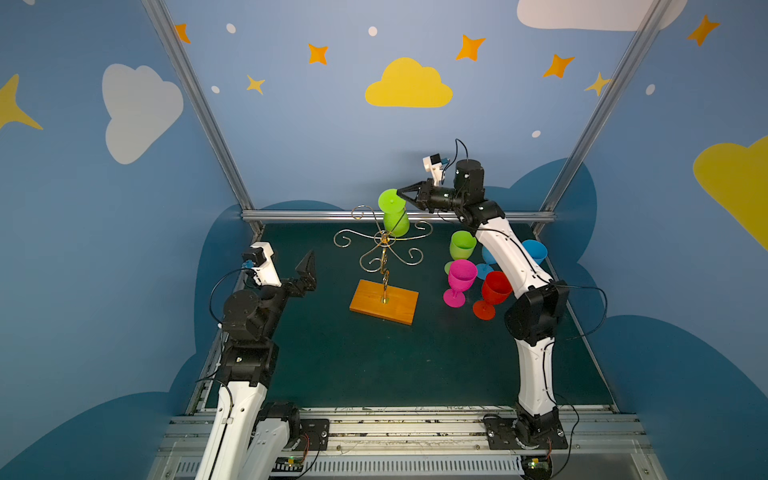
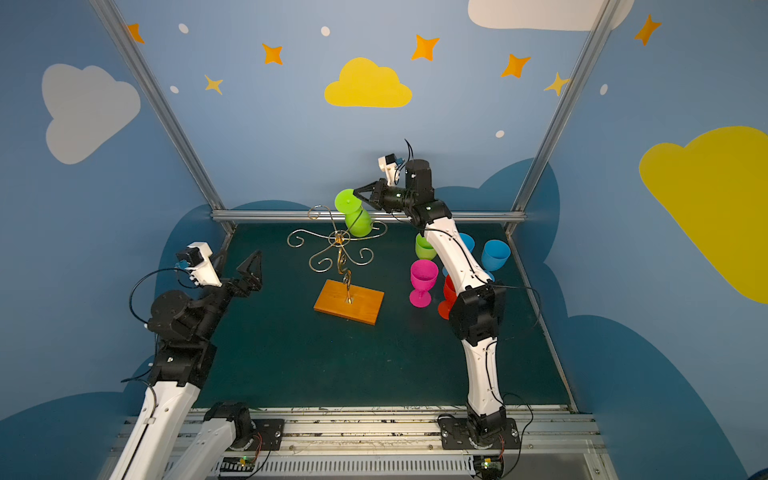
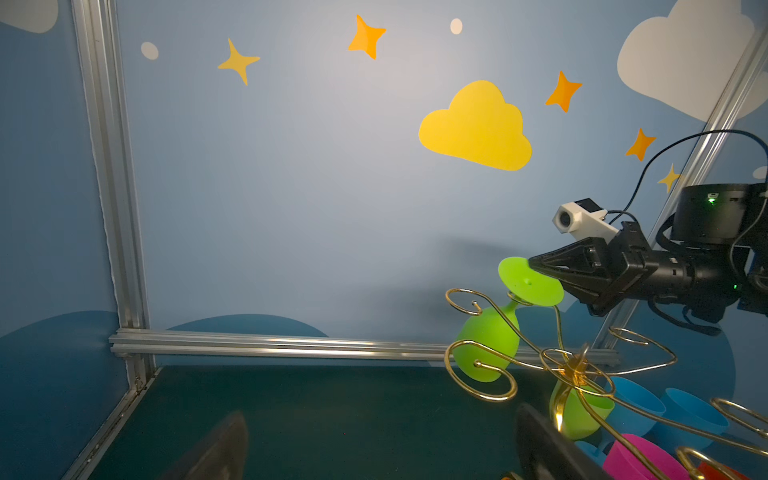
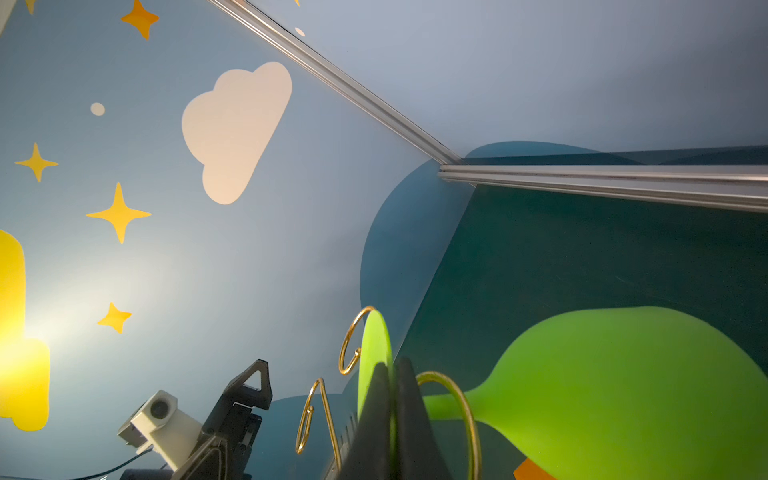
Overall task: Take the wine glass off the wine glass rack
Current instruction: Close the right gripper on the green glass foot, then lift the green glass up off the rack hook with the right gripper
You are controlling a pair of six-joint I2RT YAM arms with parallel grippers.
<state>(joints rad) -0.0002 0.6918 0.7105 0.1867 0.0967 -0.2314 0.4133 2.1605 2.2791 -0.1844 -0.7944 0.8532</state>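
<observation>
The task is near its end, and the last lift is under way but not finished. A lime-green wine glass [image 1: 395,218] hangs bowl-down on the arm of the wine glass rack [image 1: 370,301] farthest from the robot. It is tilted, with its stem threaded through the gold scroll and its round foot above the wire. The right gripper [image 1: 401,194] reaches in from the right of the rack. Its jaws are pinched tight on the rim of that foot, which the right wrist view shows sandwiched between them.

The grasp is made, but the glass is not yet free, because the wire loop encircles the stem. What is left, as I judge it, is to slide the stem out of the scroll's opening and carry the glass clear.

The other five scroll arms are bare. A pink glass [image 1: 459,276], a red glass [image 1: 494,291], an upright green glass [image 1: 461,245] and two blue glasses [image 1: 536,249] stand on the surface [image 1: 332,353] right of the rack.

The left gripper [image 1: 306,268] sits well left of the rack, with its jaws wide and empty.
</observation>
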